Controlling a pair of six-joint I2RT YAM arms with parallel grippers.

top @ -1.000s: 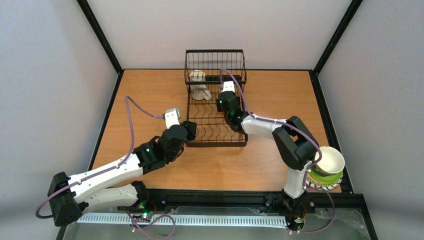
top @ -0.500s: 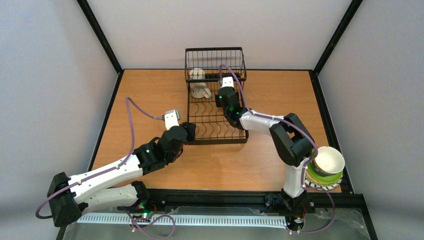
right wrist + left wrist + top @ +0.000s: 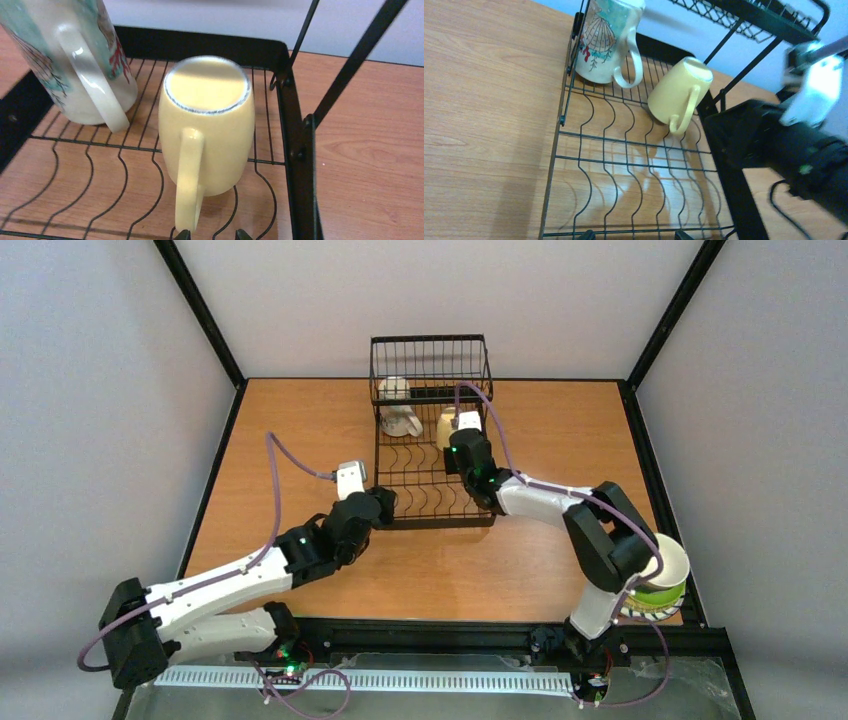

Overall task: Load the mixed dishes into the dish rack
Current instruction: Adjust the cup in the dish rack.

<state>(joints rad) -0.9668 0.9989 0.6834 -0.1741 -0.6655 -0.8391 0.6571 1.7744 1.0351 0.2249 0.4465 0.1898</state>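
Right gripper [image 3: 212, 234]: fingers half spread, nothing pinched that I can see. Only the tips show at the bottom edge of my wrist view.
Cream-yellow mug [image 3: 207, 125]: upside down on the wires at the far end of the dish rack [image 3: 297, 175], close to the side rail, with its handle pointing straight at my fingertips.
Handle risk: its lower end sits just above one of my tips. If I back out low or off-line, I judge I could hook it and tip the mug.
White mug [image 3: 75, 60]: just beside the yellow one, so a toppling neighbour would likely knock it.
Left gripper [image 3: 634, 234]: spread wide and empty, over the rack's near end. Two arms above one rack could clash.
Remaining stack: white bowl [image 3: 665, 560] on lime-green plate [image 3: 655, 592] at the near right corner of the table [image 3: 300, 440]. My right elbow [image 3: 605, 545] hangs close over it, and a careless swing could sweep it off.
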